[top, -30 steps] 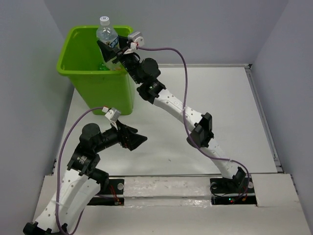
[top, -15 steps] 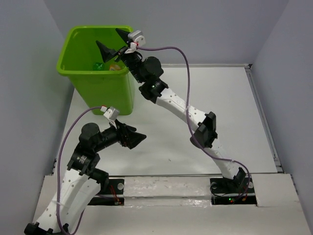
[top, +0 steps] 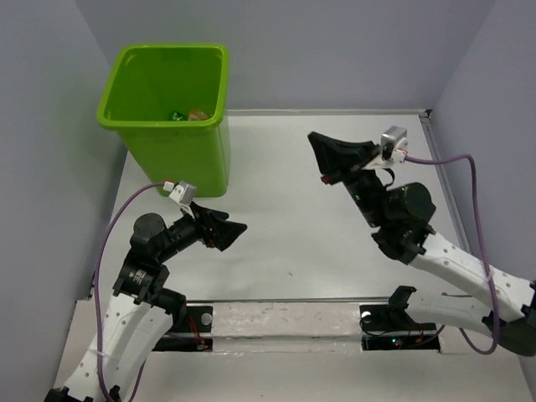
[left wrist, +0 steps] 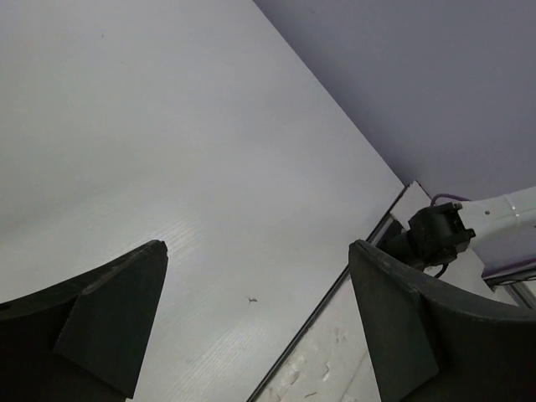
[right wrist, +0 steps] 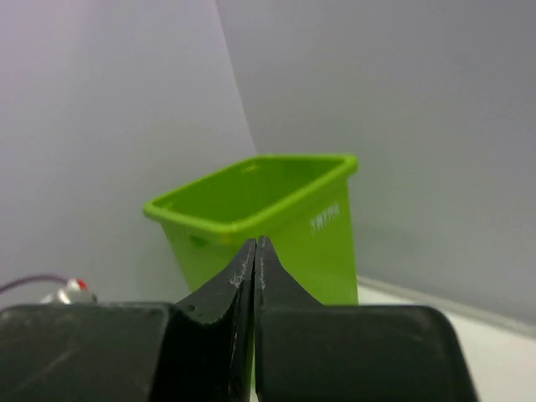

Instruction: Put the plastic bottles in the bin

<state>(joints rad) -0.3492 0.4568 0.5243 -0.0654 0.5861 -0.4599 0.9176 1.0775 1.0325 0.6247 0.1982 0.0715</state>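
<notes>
So the lime-green bin (top: pixel 180 155) is parked in the far left corner of the tabletop (top: pixel 285 243). Down at its bottom I can just make out scraps of orange and green, which are the bottles (top: pixel 194 115) lying inside. Can't tell how many from where I'm standing.

The right claw (top: pixel 315 142) hangs above the right half of the tabletop, well apart from the bin. It's pinched completely together with nothing in it, tips aimed back toward the bin.

The left claw (top: pixel 234 237) sits low on the left side, between the bin and the near edge. It's spread wide apart and holding nothing, with just bare tabletop showing between its fingers (left wrist: pixel 109 327).
</notes>
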